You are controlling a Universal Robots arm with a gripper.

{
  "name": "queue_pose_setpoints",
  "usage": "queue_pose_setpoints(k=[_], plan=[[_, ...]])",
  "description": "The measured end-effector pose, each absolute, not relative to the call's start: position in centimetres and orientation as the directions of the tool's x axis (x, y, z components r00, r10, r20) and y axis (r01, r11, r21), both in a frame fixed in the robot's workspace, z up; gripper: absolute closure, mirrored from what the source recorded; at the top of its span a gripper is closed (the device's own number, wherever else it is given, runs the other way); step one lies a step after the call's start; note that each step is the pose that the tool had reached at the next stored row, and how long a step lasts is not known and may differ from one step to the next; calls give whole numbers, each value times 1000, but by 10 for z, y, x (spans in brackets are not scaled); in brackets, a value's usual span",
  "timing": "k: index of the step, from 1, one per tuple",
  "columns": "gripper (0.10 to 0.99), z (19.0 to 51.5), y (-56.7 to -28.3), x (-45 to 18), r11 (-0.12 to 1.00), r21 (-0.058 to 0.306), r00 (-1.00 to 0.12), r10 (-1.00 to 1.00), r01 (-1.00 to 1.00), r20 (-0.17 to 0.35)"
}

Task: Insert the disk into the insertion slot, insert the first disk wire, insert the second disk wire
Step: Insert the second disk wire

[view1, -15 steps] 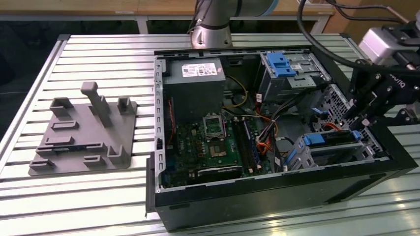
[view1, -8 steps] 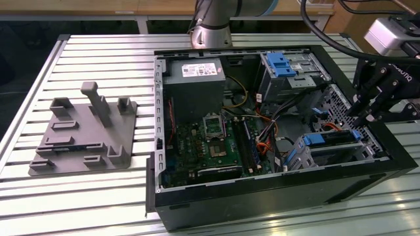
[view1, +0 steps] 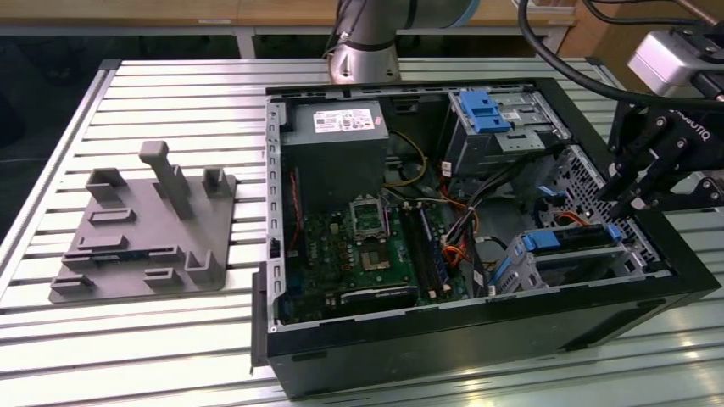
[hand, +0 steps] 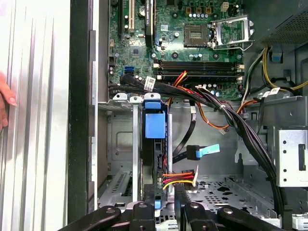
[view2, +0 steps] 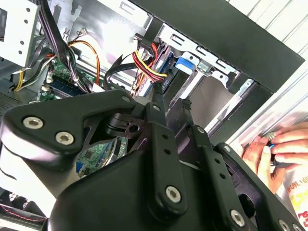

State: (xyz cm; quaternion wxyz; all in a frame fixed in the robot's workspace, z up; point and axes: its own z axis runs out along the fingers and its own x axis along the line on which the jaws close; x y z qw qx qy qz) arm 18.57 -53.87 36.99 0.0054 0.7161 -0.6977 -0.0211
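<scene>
Resting place of the disk, exterior view: the disk [view1: 565,242] sits inside the insertion slot [view1: 560,270], at a corner of the open computer case [view1: 476,339] on the slatted counter [view1: 169,339]. I judge the first step done.
Hand, exterior view: the hand [view1: 636,202] hangs over the case wall on the exterior view's right, just above the slot.
Disk axis, second wrist view: the blue carrier tab [view2: 185,65] shows beyond the hand [view2: 171,101]. The long axis runs away from the hand, into the case.
Power wire, second wrist view: the red, yellow and black power wire [view2: 147,62] leads down toward the hand.
Disk axis, first wrist view: the disk [hand: 155,144] appears edge-on as a narrow strip. Its long axis runs from the hand [hand: 165,208] toward the motherboard [hand: 192,48], with the tab end pointing at the board.
Wires, first wrist view: the power wire [hand: 179,179] reaches the disk's end beside the hand and looks plugged or nearly so. The blue-tipped data wire [hand: 202,151] hangs loose beside the slot, so at least one wire is left.
Hand state: it is part open, and does not have hold of the plug.
</scene>
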Motion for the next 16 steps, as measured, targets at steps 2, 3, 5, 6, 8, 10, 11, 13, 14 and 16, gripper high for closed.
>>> queue_pose_setpoints(k=[2, 3, 5, 6, 8, 10, 11, 13, 14, 16], plan=[[784, 370, -539, 186, -26, 37, 26, -999, -999, -23], [784, 370, -538, 186, -26, 37, 26, -999, -999, -21], [784, 370, -534, 186, -26, 38, 26, -1000, -999, -8], [784, 370, -531, 186, -26, 38, 26, -1000, -999, 1], [784, 370, -524, 186, -25, 38, 26, -1000, -999, 18], [784, 370, -516, 186, -24, 39, 26, -999, -999, 33], [784, 370, -511, 186, -24, 39, 26, -999, -999, 42], [784, 370, -504, 186, -23, 39, 26, -998, -999, 61], [784, 370, -500, 186, -23, 39, 26, -997, -999, 72], [784, 370, -494, 185, -22, 40, 25, -995, -999, 93]])
